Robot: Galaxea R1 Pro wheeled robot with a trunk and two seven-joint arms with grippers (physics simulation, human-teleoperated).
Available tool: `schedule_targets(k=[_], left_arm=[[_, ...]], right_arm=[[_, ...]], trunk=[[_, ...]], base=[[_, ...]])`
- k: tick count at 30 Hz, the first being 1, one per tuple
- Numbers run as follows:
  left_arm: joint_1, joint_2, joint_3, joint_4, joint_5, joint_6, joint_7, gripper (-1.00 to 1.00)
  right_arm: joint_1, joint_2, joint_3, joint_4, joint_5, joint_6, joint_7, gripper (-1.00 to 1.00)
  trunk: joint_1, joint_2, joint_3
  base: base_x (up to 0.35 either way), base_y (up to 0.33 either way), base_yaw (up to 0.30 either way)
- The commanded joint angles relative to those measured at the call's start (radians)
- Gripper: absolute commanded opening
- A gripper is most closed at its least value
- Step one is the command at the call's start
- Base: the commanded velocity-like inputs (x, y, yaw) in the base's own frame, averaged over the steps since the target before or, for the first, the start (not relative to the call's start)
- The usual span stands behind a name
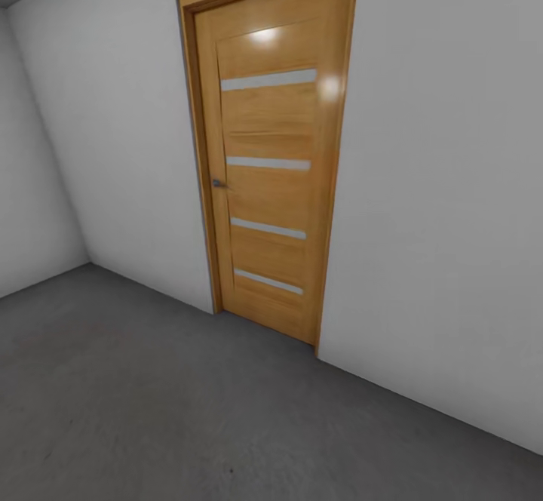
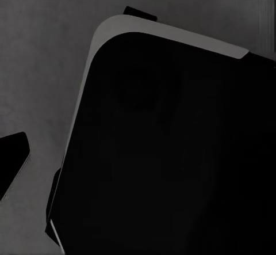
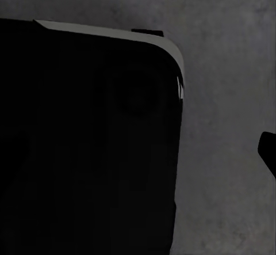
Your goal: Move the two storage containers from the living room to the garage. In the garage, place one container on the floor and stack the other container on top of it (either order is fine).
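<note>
Head view: closed wood-plank door [image 1: 268, 161] in pale grey walls, dark grey concrete floor [image 1: 151, 410], no bins seen, delivery progress and hand states can't tell.

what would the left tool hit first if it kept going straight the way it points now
Most likely the robot's own black base, which takes up most of the left wrist view straight ahead. Past its edge lies the dark grey concrete floor. Depth is hard to judge, and the tool's fingers are not clearly visible, so this is a guess.
</note>
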Motion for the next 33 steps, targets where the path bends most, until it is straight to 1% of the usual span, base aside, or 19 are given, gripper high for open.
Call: schedule_targets(k=[1,12,26,33], left_arm=[[0.0,0.0,0.001,0.0,0.004,0.001,0.0,1.0],[0.0,0.002,0.003,-0.001,0.004,-0.003,0.0,1.0],[0.0,0.0,0.003,0.0,0.004,-0.009,0.0,1.0],[0.0,0.0,0.004,0.0,0.004,-0.009,0.0,1.0]], right_arm=[[-0.001,0.0,0.0,0.002,0.006,-0.005,0.0,1.0],[-0.001,0.0,0.0,0.002,0.004,-0.005,-0.003,1.0],[-0.001,-0.001,0.0,0.002,0.004,-0.005,-0.003,1.0],[-0.001,-0.001,0.0,0.002,0.004,-0.005,-0.003,1.0]], trunk=[[0.001,0.0,-0.001],[0.001,0.0,-0.001],[0.001,0.0,-0.001],[0.001,0.0,-0.001]], base=[[0.321,0.096,-0.001],[0.322,0.088,0.0],[0.325,0.016,0.0],[0.306,0.15,0.0]])
